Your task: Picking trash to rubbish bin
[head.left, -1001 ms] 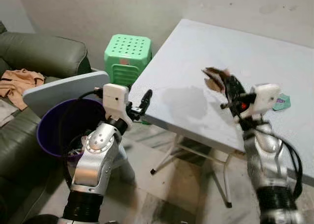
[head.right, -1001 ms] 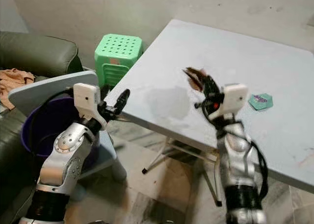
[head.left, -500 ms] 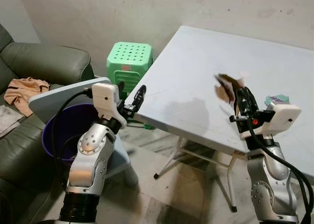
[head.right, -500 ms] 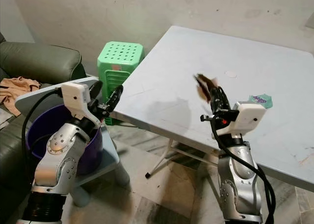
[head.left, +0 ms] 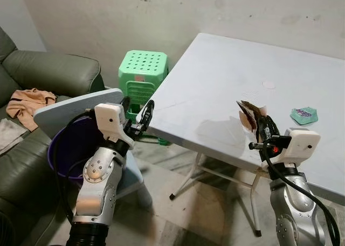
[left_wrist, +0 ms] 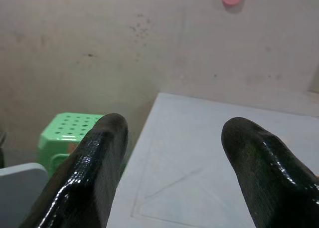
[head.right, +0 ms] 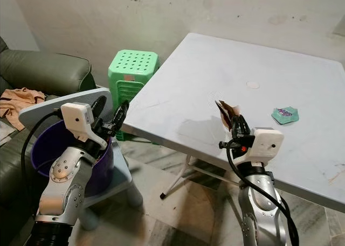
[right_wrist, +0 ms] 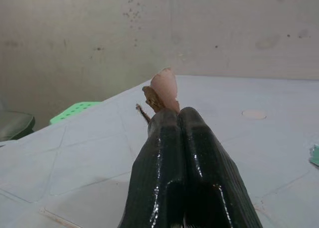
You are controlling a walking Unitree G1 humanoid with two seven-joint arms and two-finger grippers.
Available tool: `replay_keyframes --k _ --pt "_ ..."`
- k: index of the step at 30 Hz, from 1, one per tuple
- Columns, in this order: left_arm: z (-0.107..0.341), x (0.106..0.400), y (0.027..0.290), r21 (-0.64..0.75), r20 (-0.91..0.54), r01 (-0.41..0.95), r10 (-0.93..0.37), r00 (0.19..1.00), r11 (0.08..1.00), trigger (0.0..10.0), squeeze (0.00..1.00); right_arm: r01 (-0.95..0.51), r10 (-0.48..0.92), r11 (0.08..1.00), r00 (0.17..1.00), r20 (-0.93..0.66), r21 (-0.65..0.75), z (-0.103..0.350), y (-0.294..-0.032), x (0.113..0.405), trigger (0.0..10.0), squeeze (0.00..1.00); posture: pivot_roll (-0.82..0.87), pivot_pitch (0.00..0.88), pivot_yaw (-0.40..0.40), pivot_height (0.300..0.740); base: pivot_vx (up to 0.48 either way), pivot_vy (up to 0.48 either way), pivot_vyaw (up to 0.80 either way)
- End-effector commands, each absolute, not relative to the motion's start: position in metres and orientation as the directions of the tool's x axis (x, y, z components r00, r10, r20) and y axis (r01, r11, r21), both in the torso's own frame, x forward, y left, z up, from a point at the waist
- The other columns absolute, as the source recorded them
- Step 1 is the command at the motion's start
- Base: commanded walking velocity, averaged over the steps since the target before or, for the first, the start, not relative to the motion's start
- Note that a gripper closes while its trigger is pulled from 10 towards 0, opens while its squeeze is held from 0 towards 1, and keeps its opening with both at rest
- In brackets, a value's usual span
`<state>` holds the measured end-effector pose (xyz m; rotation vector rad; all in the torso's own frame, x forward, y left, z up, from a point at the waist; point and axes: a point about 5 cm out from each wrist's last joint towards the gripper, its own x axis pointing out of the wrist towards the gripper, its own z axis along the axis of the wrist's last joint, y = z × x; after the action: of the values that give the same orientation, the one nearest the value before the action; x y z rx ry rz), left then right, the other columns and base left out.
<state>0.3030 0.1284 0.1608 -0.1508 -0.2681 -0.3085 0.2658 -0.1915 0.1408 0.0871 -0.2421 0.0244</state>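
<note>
No writing, brand or number can be read anywhere here. The small teal packet [head.left: 304, 115] on the tabletop [head.left: 226, 79] bears a purple print, too small to make out.

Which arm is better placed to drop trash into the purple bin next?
Probably the right hand: it is shut on the brown wrapper. The left hand, nearer the purple bin, is open and holds nothing.

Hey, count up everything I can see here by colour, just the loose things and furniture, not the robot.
Green: 3: stool, sofa, packet
Purple: 1: bin
Brown: 1: wrapper in right tool
Grey: 3: table, chair, pale cloth
Tan: 1: cloth
Total: 9
</note>
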Motion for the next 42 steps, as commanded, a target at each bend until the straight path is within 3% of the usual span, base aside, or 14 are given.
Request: replay_keyframes --k 1,9,22,42 --pt "0.158 0.306 0.13 -0.128 0.253 0.276 -0.238 0.938 0.953 10.0 0.0 -0.028 0.009 0.997 0.969 0.246 0.073 0.146 -0.19 0.266 10.0 0.0 -0.01 0.019 -0.023 0.74 0.0 0.0 0.0" --pt "0.156 0.311 0.126 -0.042 0.221 0.214 -0.199 0.955 0.976 10.0 0.0 -0.016 0.005 0.999 0.972 0.235 0.043 0.146 -0.192 0.272 10.0 0.0 -0.01 0.011 -0.02 0.74 0.0 0.0 0.0" --pt "0.144 0.299 0.11 -0.049 0.19 0.324 -0.31 0.932 0.945 10.0 0.0 -0.013 0.007 1.0 0.98 0.198 0.025 0.14 -0.186 0.27 10.0 0.0 -0.01 0.027 -0.021 0.74 0.0 0.0 0.0" --pt "0.16 0.31 0.125 -0.06 0.228 0.303 -0.283 0.932 0.951 10.0 0.0 -0.033 0.028 0.999 0.982 0.185 0.023 0.143 -0.18 0.28 10.0 0.0 0.0 0.034 -0.025 0.74 0.0 0.0 -0.71"
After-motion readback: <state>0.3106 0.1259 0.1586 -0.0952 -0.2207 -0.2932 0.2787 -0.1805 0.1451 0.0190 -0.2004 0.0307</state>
